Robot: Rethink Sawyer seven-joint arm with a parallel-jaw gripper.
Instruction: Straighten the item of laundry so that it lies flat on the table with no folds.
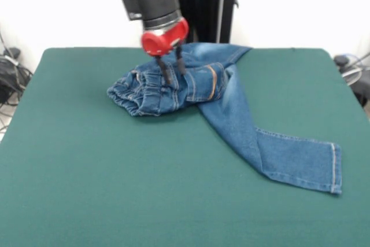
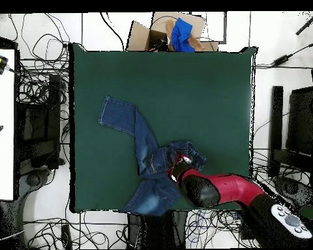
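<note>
**End effector above the bunched waistband, one leg trailing away**

The jeans (image 1: 231,114) lay toward the robot's side of the green surface (image 1: 87,189), far from flat: the waistband and seat were heaped in a crumpled mound, one leg ran out long and nearly smooth to a hemmed cuff, and the other was folded back toward the surface's edge. The end effector (image 1: 172,69) stood directly over the mound, its two dark fingers (image 1: 165,72) slightly apart with their tips above the gathered denim beside the elastic waist. No cloth was pinched between them.

The free leg's long axis ran diagonally away from the mound, so any flattening pull would probably go opposite it.

The front view showed the fingers and fold height; the overhead view, where the arm hid them, showed both legs' spread.
</note>
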